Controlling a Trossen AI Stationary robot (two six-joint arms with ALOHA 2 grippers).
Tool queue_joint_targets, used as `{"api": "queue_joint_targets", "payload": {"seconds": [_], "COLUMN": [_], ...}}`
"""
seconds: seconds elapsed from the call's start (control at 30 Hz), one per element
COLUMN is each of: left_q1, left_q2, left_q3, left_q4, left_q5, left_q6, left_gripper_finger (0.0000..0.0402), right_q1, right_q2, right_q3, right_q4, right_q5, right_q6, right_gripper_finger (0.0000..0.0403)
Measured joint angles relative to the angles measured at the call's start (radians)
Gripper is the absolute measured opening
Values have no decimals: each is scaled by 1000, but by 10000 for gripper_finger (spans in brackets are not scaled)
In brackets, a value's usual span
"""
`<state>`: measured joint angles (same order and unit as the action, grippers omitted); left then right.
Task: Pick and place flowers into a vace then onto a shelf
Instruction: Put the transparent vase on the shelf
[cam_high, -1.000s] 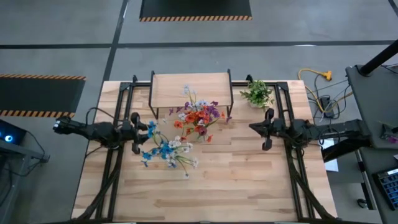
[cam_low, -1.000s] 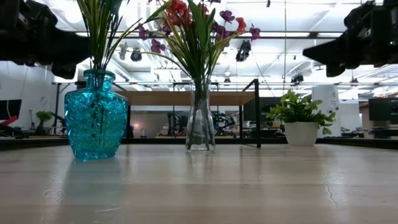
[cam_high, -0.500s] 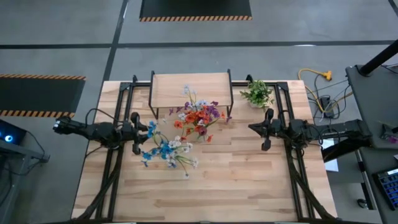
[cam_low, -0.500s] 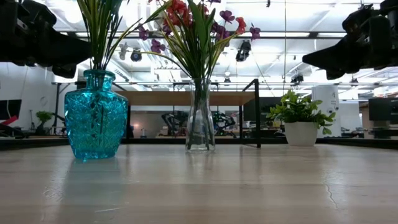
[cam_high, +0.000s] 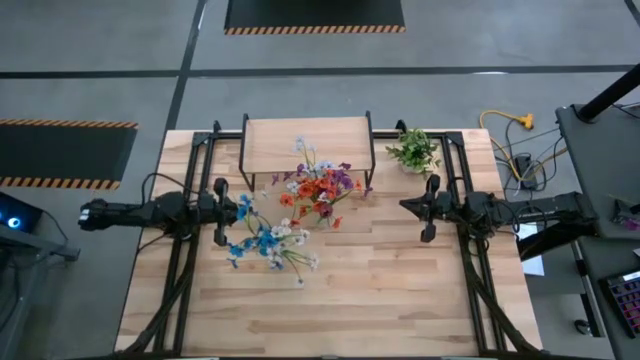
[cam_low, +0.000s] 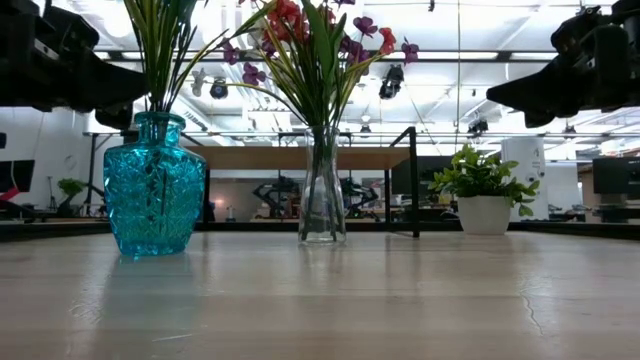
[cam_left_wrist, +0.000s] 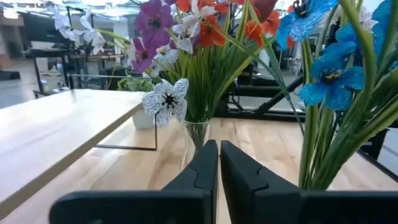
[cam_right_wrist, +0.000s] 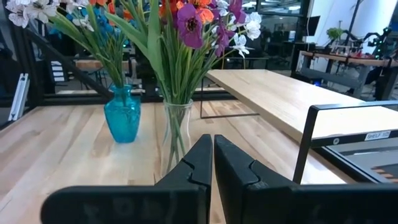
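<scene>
Two vases of flowers standing on the table, both grippers empty.

Blue vase with blue and white flowers is sitting at 9 o'clock of table centre; clear vase with orange-red and purple flowers is standing just in front of the shelf at 12 o'clock. Potted plant is resting at 2 o'clock. Left gripper is hovering beside the blue vase, fingers pressed together on nothing. Right gripper is waiting at 3 o'clock, fingers likewise pressed together.
</scene>
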<state>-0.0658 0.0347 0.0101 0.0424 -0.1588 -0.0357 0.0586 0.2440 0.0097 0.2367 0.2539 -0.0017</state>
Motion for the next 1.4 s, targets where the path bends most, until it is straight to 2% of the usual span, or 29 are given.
{"api": "queue_joint_targets", "payload": {"seconds": [0.3, 1.03, 1.2, 1.4], "left_q1": [1, 2, 2, 2], "left_q2": [-1, -1, -1, -1], "left_q3": [0, 0, 0, 1], "left_q4": [-7, -8, -9, -9], "left_q5": [37, 28, 27, 27], "left_q6": [2, -4, -4, -4], "left_gripper_finger": [0, 0, 0, 0], "right_q1": [0, -1, 0, 0], "right_q2": [0, 3, 61, 264], "right_q3": [0, 0, 0, 0], "right_q4": [-3, -23, 4, 237], "right_q5": [7, 7, 6, 6], "right_q6": [-4, 26, 75, 62], "right_gripper_finger": [8, 12, 62, 161]}}
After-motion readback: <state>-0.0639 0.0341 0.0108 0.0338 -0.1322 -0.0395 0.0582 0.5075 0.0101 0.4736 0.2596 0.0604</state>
